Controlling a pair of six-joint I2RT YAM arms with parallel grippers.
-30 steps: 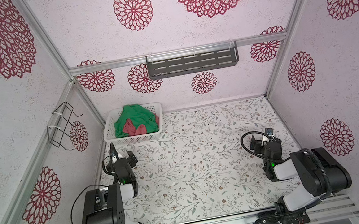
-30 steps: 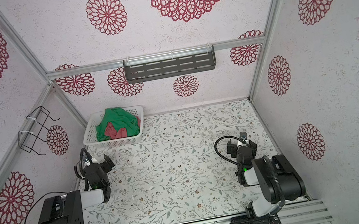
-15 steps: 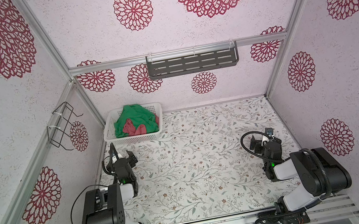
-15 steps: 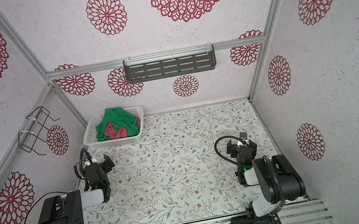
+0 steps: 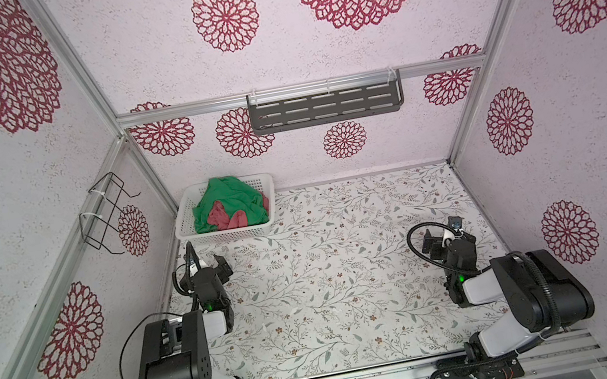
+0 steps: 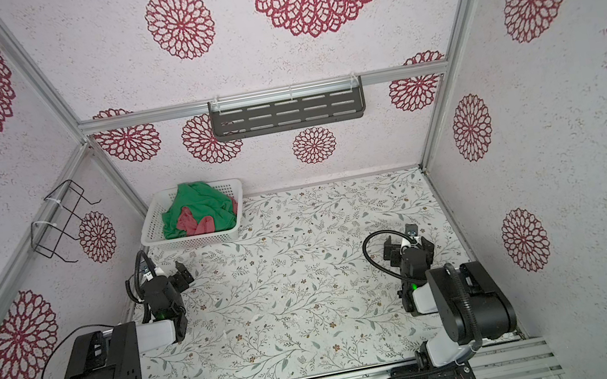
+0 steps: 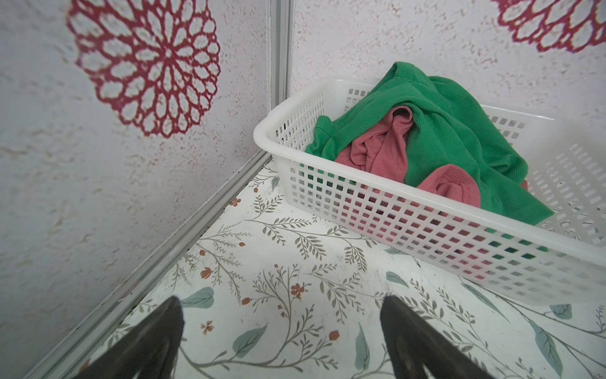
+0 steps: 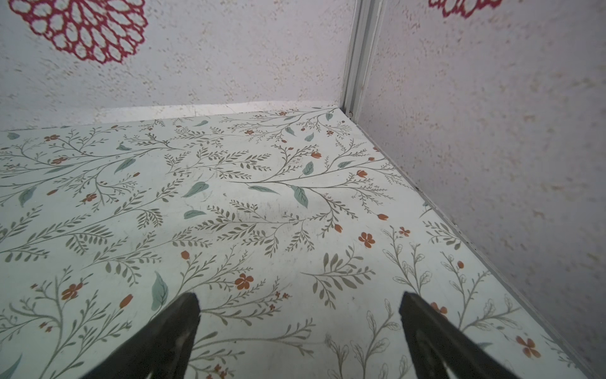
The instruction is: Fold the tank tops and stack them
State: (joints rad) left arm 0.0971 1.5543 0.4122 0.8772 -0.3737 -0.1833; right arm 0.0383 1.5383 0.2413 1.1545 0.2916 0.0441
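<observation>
Nothing has shifted over the last sec: both arms sit parked low in the frame, so folding hasn't begun & every step is still ahead. The two tops lie crumpled together in the white perforated basket (image 5: 226, 235), left of centre in both top views, at the upper left corner of the floral tabletop (image 5: 345, 242). The green tank top (image 5: 232, 199) is draped over the rose-red tank top (image 5: 226, 219). Left gripper (image 7: 282, 303), lower left: jaws wide apart, empty, aimed at the basket but short of it, touching nothing. Right gripper (image 8: 300, 297), lower right: jaws equally wide, empty, over bare tabletop, well apart from the clothes.
</observation>
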